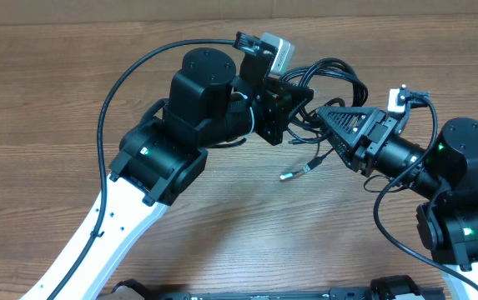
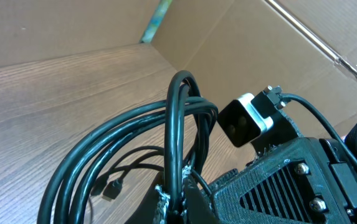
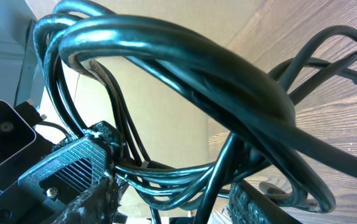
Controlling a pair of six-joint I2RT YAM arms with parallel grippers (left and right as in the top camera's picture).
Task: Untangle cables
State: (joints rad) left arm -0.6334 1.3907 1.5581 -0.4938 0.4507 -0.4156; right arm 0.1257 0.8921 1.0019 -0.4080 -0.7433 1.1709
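Cables (image 1: 332, 77): light, limp, slick cords, looped in a bunch between both claws
Left claw (image 2: 177, 200): clamped shut on the bunch
Right claw (image 3: 172, 200): jaws apart, strands passing loosely between
Your hold: take one strand near the loose plug (image 1: 292, 174), not the bunch
Hidden: crossings sit behind the claws; you cannot trace single cords

Black looped cables (image 2: 177, 124), seemingly tangled

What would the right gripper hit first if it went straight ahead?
The right gripper would most likely meet the cables, looped directly in front; the left gripper holding them sits just beyond, depth unclear.
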